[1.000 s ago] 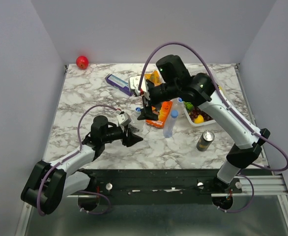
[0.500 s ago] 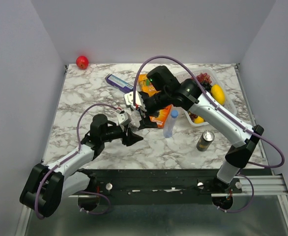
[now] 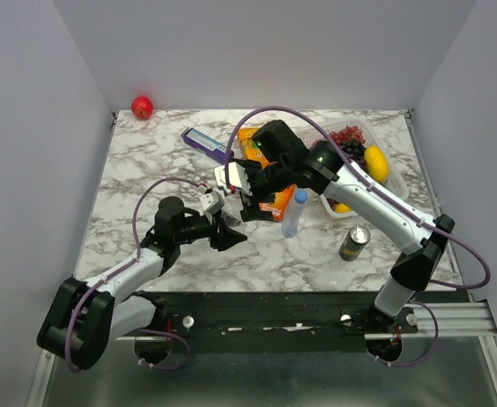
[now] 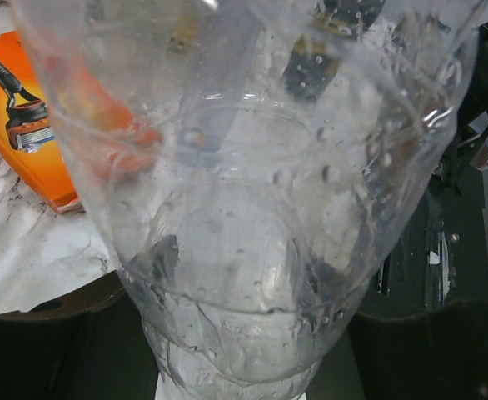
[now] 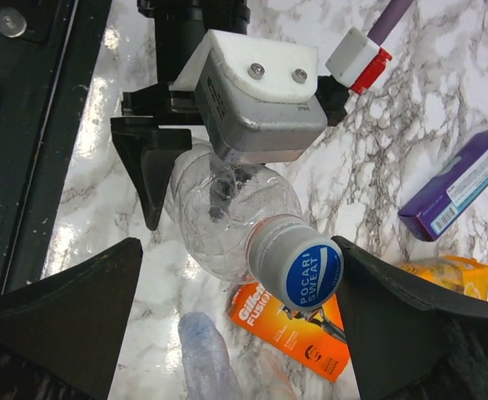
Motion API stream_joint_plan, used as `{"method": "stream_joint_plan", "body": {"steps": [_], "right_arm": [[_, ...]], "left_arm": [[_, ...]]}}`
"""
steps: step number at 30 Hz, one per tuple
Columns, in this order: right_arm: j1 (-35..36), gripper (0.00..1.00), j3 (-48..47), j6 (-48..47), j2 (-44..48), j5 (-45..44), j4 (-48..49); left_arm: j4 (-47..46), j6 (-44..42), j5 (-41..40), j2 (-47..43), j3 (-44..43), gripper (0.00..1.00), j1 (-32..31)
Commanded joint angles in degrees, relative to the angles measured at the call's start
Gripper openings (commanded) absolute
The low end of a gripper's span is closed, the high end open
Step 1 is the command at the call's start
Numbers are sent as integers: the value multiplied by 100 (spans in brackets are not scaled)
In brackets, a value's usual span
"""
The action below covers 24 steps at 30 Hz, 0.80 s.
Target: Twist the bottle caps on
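1. Nearest, at the lower right of the marble table [image 3: 147, 170] in the top view, a dark can [image 3: 354, 242] stands upright
2. Left of centre, the left gripper [image 3: 226, 231] is closed partway around the body of a clear bottle [image 5: 227, 208]. In the left wrist view this bottle fills almost the whole frame
3. The held bottle's neck carries a blue cap [image 5: 298, 265] printed POCARI SWEAT, at the centre of the right wrist view. How tightly it sits I cannot tell
4. Just beyond, the right gripper [image 3: 247, 202] has its jaws spread wide and grips nothing. One dark finger [image 5: 69, 308] fills the lower left of its wrist view and the other the lower right, with the cap between them and touching neither
5. Just right of centre in the top view a second bottle [image 3: 293, 219] stands upright with its own cap [image 3: 300, 196], beside an orange razor pack [image 3: 274, 203]
6. Farther right is a clear tray [image 3: 333, 209] holding a lemon [image 3: 374, 161] and other fruit
7. Farther back lies a purple box [image 3: 204, 144]
8. A red ball [image 3: 142, 107] sits at the far upper-left corner
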<state>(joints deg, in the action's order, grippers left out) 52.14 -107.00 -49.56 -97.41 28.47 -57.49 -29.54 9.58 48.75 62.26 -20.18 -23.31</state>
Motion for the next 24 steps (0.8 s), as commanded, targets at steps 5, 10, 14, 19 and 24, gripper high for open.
{"method": "stream_joint_plan", "body": {"steps": [5, 10, 14, 19, 24], "right_arm": [[42, 100, 715, 429, 538, -272, -1132], [42, 100, 1251, 676, 635, -368, -1378], [42, 100, 1463, 895, 644, -745, -1195], [-221, 100, 771, 1212, 521, -1064, -781], [-582, 100, -216, 274, 608, -246, -1142]], "left_arm": [[-956, 1089, -270, 392, -73, 0, 556], [-1141, 1195, -252, 541, -100, 0, 564], [-1194, 1134, -24, 568, -126, 0, 564], [-90, -68, 670, 174, -381, 0, 468], [1537, -1501, 846, -485, -451, 0, 450]]}}
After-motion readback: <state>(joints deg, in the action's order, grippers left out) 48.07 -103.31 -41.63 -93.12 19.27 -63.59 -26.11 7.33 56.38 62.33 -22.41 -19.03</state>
